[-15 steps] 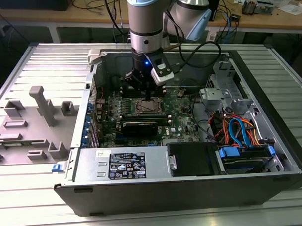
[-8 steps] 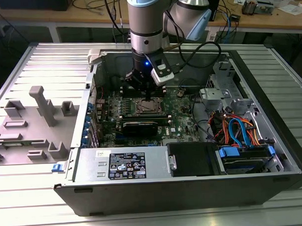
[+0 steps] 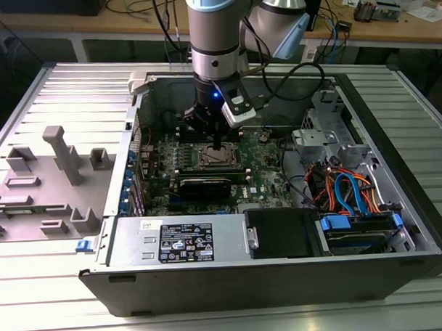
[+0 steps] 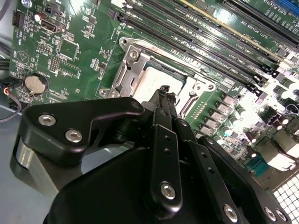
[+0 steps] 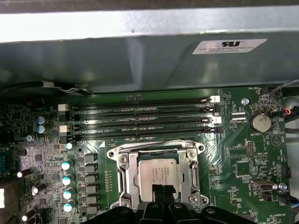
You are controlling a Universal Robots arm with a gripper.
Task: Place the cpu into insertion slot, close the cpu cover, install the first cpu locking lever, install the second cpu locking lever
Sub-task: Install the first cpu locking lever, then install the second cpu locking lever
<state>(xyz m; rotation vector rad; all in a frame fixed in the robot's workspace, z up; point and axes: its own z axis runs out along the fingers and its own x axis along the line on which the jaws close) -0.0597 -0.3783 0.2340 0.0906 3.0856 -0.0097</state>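
The cpu [image 5: 158, 171] lies flat in the insertion slot [image 5: 157, 147] on the green motherboard [image 5: 238, 163], its silver-grey top showing through the cut-out of the cpu cover [image 5: 128, 176]. The cover lies down over the chip. My gripper [image 5: 163, 190] hovers over the edge of the socket with its black fingers [image 4: 164, 122] pressed together and nothing between them. In the second wrist view the gripper [image 4: 166, 91] tip points at the cpu [image 4: 159, 78] and the cover [image 4: 126, 74]. The exterior view shows the gripper [image 3: 216, 142] just above the socket [image 3: 215, 157] inside the open computer case.
Long black memory slots [image 5: 140, 116] run beside the socket, with capacitors [image 5: 67, 179] on another side. A coin battery [image 5: 259, 122] sits on the board. The case wall [image 5: 140, 60] rises close behind. Cables [image 3: 345, 190] and a power supply [image 3: 180, 239] fill the case.
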